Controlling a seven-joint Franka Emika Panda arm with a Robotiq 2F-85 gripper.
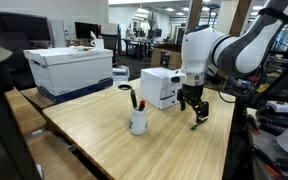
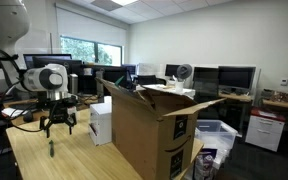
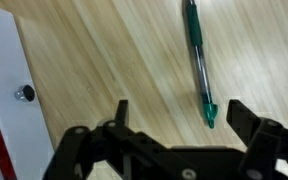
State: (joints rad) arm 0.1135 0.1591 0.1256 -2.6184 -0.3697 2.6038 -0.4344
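A green pen [image 3: 197, 60] lies flat on the wooden table [image 3: 104, 60]; its tip points toward my gripper [image 3: 179, 112]. The gripper hangs just above the table, jaws wide apart and empty, the pen's tip lying between them, closer to one finger [image 3: 242, 115]. In both exterior views the gripper [image 1: 192, 101] [image 2: 58, 120] hovers over the pen [image 1: 198, 123] [image 2: 52, 149]. A white box [image 1: 160, 87] stands beside the gripper, and its side [image 3: 2, 100] fills the wrist view's left edge. A white cup [image 1: 138, 120] with dark pens in it stands nearer the table's front.
A large white and blue bin [image 1: 72, 70] sits at the table's far end. A big open cardboard box [image 2: 149, 125] blocks much of an exterior view. Desks with monitors [image 2: 234, 77] line the room behind.
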